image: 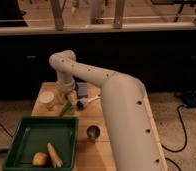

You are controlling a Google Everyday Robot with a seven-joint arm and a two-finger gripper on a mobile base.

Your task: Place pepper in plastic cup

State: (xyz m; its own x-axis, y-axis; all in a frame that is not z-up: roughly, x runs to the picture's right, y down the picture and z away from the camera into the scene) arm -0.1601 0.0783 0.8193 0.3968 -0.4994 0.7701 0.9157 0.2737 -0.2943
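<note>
My gripper [70,96] hangs down from the wrist over the far left part of the wooden table [91,155]. A pale yellow-green shape at the gripper looks like the plastic cup [72,98], partly hidden by the gripper. A slim dark green pepper [66,109] lies slanted on the table just below the gripper, at the far edge of the green tray. I cannot tell whether the gripper touches either one.
A wide white cup [47,99] stands left of the gripper. A dark grey-blue object [82,89] and a white utensil [89,101] lie to its right. A steel cup [93,132] stands mid-table. The green tray [26,137] holds an orange fruit [40,158] and a yellow corn-like piece [53,154].
</note>
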